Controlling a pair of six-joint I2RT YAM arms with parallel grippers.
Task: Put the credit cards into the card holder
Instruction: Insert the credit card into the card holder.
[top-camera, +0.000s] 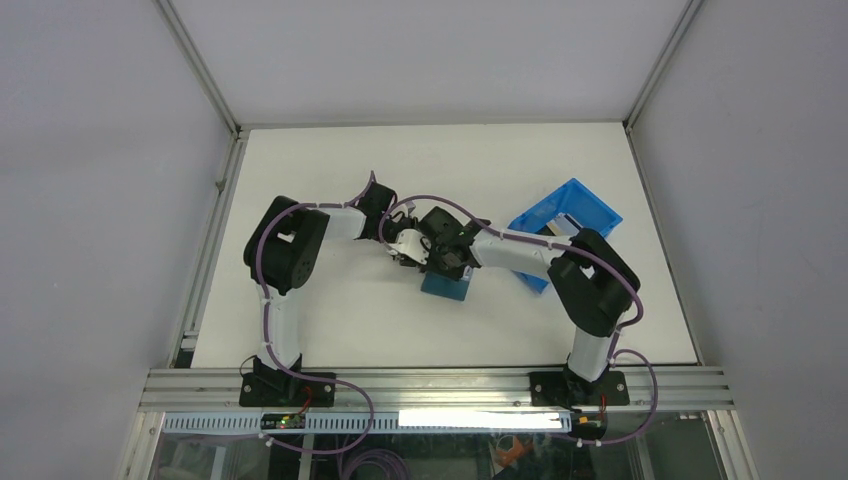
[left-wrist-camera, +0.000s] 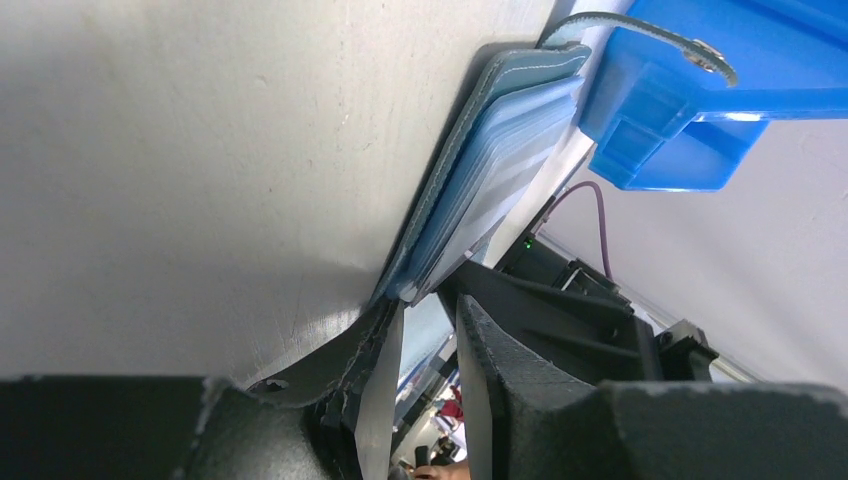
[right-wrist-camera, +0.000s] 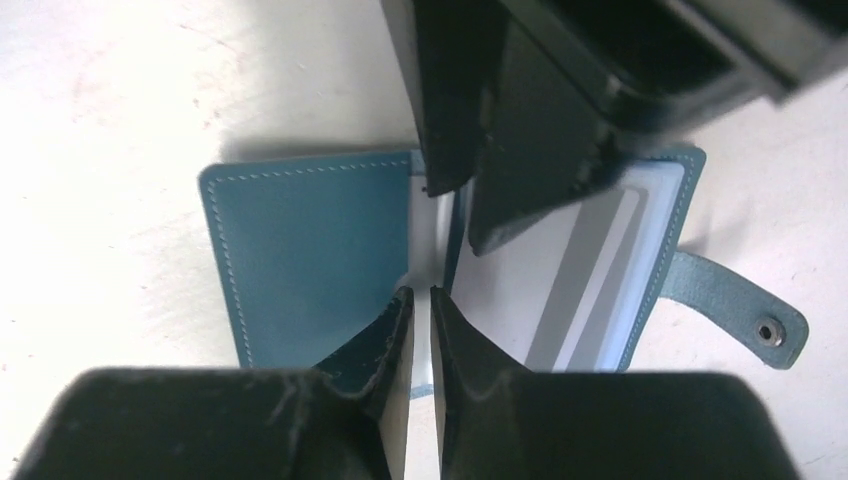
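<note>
R pincer (right-wrist-camera: 420, 296) grips pale card (right-wrist-camera: 421, 235) edge-on, over open card holder (right-wrist-camera: 300, 250).

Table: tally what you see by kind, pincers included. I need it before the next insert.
holder: 1
bin: 1
cards: several seen, 1 edge-on between the fingers of the right pincer
pincers: 2, counting the left pincer
Total: more than 5
</note>
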